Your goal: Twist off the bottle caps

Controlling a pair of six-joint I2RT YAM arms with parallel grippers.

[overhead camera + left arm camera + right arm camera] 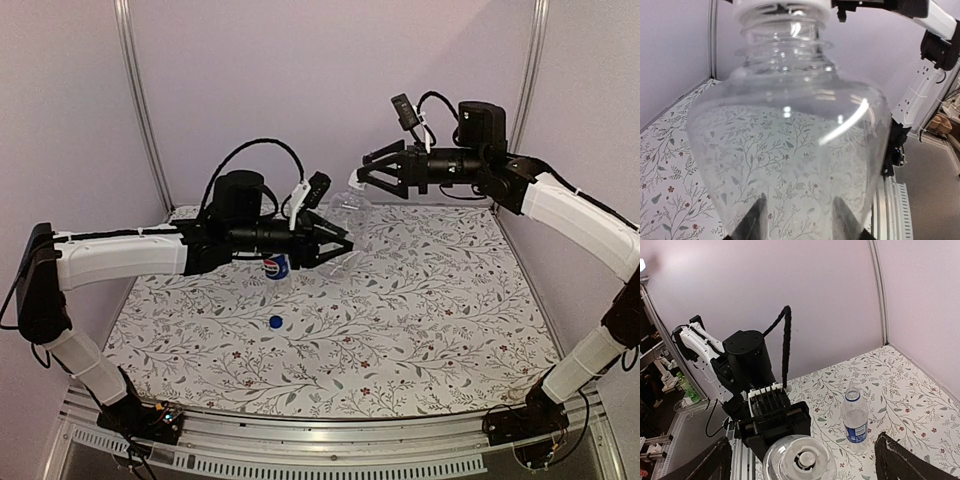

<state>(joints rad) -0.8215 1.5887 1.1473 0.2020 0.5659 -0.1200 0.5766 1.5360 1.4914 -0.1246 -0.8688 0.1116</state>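
Right wrist view: I'm holding my right gripper (364, 172) spread wide around the white cap (800, 458), while my left gripper (342, 246) is clamping the plain bottle (790, 150) aloft.

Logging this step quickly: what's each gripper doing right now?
Left gripper: closed on the plain bottle.
Right gripper: open, fingers straddling the white cap without gripping it.

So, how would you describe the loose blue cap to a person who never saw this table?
Look at the flowered tablecloth. Just in front of the standing Pepsi bottle lies the blue cap, alone on the cloth. It is the only solid blue dot there; the white cap sits on the plain bottle held in the air.
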